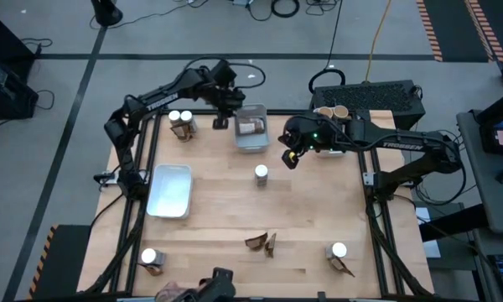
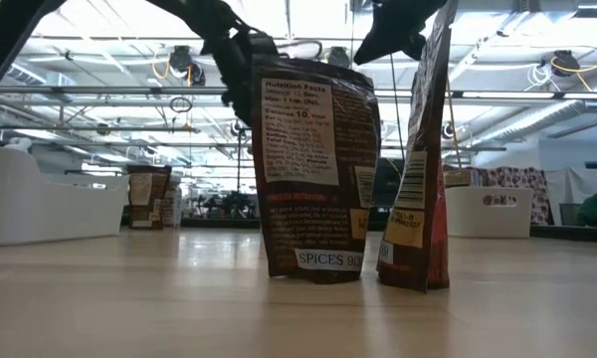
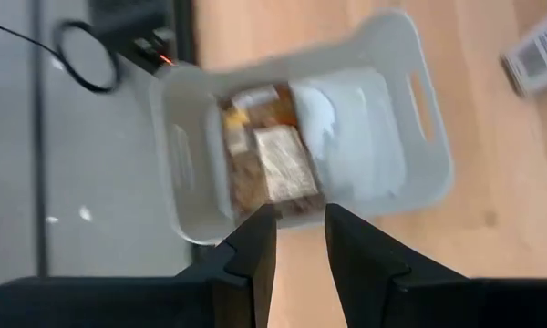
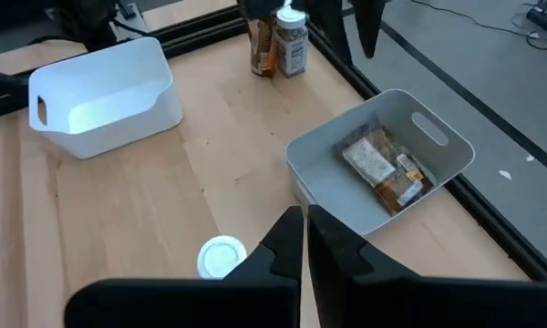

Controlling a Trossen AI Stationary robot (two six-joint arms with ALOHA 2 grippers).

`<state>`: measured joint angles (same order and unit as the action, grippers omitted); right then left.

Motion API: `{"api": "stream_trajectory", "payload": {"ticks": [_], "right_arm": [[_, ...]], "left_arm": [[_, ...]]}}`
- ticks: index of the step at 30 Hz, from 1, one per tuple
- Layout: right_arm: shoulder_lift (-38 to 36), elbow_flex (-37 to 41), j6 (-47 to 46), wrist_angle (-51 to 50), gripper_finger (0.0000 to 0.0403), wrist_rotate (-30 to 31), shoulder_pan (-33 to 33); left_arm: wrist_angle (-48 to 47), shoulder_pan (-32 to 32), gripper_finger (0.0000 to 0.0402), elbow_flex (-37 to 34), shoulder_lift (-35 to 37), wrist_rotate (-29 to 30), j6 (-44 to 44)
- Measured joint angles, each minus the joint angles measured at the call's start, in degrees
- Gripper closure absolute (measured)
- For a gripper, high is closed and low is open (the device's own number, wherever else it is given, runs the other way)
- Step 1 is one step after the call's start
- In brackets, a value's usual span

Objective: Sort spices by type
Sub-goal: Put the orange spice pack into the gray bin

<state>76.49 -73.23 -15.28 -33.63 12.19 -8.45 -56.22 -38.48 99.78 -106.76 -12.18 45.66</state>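
Observation:
A dark-brown and orange packet [image 3: 272,166] lies flat on the floor of the grey tray [image 1: 250,138] at the far middle of the table. My left gripper [image 3: 299,228] hangs above that tray's left rim [image 3: 178,159], fingers pointing down, open, with nothing between them. My right gripper [image 4: 304,228] is shut and empty, raised just right of the tray, above a white-capped jar [image 4: 222,257] that stands upright on its base on the wood. The jar also shows in the high view [image 1: 261,174].
An empty white tray [image 1: 171,190] sits at the left. Jars and a packet [image 1: 181,124] stand at the far left corner. Two packets [image 1: 261,242] stand upright near the front. A jar [image 1: 149,258] and a jar with a packet [image 1: 339,254] occupy the near corners. Two tan tubs [image 1: 332,111] are at the far right.

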Motion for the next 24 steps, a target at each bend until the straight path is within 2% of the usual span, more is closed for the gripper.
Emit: {"api": "stream_trajectory", "payload": {"ticks": [3,7,15,19,21,24], "right_arm": [[0.1,0.0,-0.1,-0.4,0.0403,0.0,0.9],[0.1,0.0,-0.6,-0.8,0.0403,1.8,2.0],[0.1,0.0,-0.3,-1.9,0.0403,4.4,2.6],[0.1,0.0,0.1,-1.9,0.0403,4.5,2.6],[0.1,0.0,0.1,-2.2,0.0403,4.5,2.6],[0.1,0.0,0.0,-3.1,0.0403,4.4,2.6]], "left_arm": [[-0.2,0.4,0.0298,-0.5,-0.9,0.0,-0.3],[1.3,0.7,0.0298,-0.8,-1.1,0.1,-5.6],[5.1,3.0,0.0298,-0.8,-3.1,-2.4,-5.9],[9.5,3.9,0.0298,-0.9,-5.1,0.4,-7.0],[11.8,3.9,0.0298,-0.9,-6.1,3.1,-9.7],[11.9,3.4,0.0298,-0.8,-7.5,3.9,-14.5]]}}
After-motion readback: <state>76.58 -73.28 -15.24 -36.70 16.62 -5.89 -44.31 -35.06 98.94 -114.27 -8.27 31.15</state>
